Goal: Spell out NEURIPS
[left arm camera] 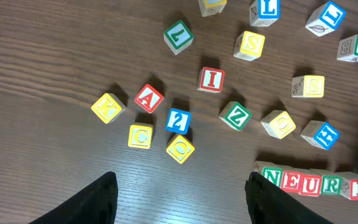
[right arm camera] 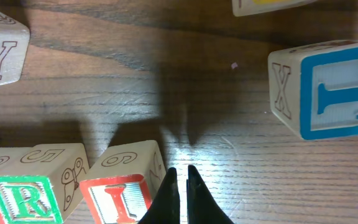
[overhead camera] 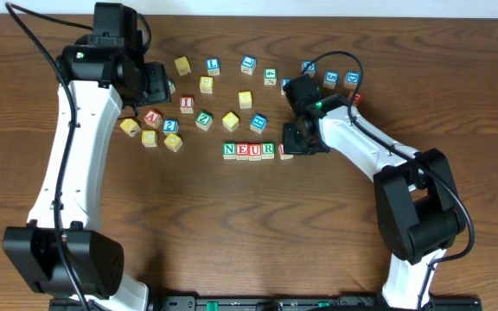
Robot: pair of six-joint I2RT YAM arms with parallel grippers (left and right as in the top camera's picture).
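NEURI row (overhead camera: pixel 249 149) stands. The right pincer (right arm camera: pixel 181 177), shut and empty, sits just beside the I (right arm camera: pixel 120 199). The left pincer (left arm camera: pixel 182 198) gapes, empty. Next, I reckon: fetch P.

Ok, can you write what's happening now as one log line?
NEURI row: laid | right gripper: shut, empty, beside end I cube | left gripper: open, empty

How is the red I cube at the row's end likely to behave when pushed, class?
The red I cube looks like solid wood: probably rigid and light. Flat faces suggest sliding, not rolling. A push toward the neighbouring R cube would likely move that too.
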